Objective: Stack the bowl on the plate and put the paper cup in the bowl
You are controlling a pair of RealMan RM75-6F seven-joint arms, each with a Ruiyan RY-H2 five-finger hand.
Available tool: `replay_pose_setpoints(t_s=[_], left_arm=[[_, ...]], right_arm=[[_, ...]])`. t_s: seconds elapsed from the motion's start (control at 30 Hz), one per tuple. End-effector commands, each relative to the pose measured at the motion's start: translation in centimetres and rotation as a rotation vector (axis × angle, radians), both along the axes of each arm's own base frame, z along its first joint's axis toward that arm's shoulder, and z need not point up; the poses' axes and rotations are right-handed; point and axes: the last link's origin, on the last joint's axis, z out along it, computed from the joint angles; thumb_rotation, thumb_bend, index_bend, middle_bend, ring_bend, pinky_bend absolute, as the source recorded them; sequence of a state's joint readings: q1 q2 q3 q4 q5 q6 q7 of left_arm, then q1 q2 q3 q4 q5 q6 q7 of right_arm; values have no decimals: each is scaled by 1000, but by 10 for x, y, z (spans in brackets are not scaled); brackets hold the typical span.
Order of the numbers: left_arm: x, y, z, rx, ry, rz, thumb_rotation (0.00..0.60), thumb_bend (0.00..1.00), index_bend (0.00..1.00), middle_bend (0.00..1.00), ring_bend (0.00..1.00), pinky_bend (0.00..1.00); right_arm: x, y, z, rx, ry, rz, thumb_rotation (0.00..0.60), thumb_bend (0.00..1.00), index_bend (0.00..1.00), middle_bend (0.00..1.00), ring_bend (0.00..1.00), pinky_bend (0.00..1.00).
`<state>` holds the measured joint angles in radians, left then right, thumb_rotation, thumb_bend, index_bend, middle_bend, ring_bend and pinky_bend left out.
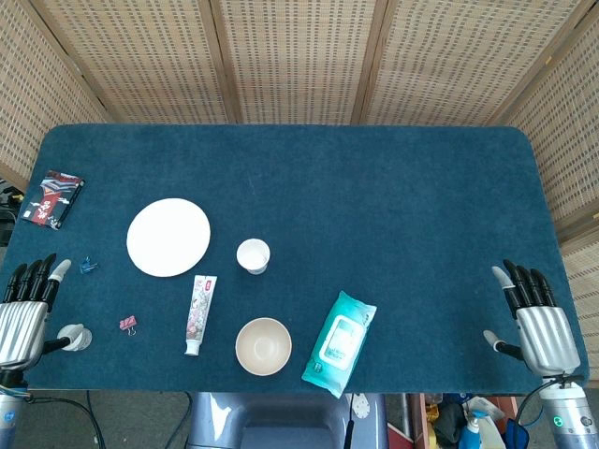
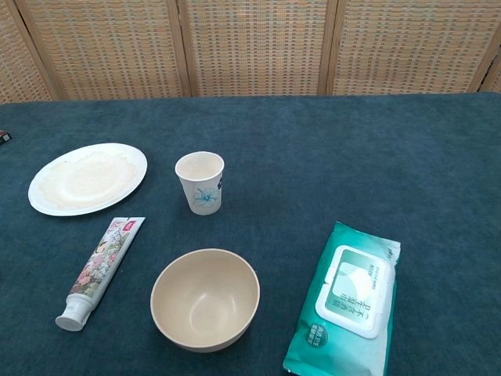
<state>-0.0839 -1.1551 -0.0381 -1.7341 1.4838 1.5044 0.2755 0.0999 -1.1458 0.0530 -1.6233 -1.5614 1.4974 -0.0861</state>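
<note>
Head view: left hand (image 1: 26,313) at lower left and right hand (image 1: 538,318) at lower right, both empty with fingers extended; plate (image 1: 168,238) left of centre, paper cup (image 1: 253,255) beside it, bowl (image 1: 263,346) at the near edge. Chest view: plate (image 2: 88,178) upper left, paper cup (image 2: 200,182) upright at centre, bowl (image 2: 205,298) below it, toothpaste tube (image 2: 100,271) and wipes pack (image 2: 346,301) flanking.

Blue table (image 1: 393,215) — plate (image 1: 168,237), bowl (image 1: 263,346), cup (image 1: 253,255), toothpaste (image 1: 198,314), wipes (image 1: 339,342).

Beige bowl (image 2: 205,299), white plate (image 2: 88,178)
</note>
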Motion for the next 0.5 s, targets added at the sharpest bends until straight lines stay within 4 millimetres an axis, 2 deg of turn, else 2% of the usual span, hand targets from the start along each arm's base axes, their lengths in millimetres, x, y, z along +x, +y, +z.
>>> replay_pose_setpoints(t_s=[0.03,0.5], left_arm=[[0,0,0,0,0,0,600,147,64,0,0,0],[3,-2,0,-4,-6,-20,600,147,65,0,0,0]], right_arm=[[0,0,0,0,-1,0,600,146,2,0,0,0],[2,3,2,-6,-8,8,600,146,3,0,0,0]])
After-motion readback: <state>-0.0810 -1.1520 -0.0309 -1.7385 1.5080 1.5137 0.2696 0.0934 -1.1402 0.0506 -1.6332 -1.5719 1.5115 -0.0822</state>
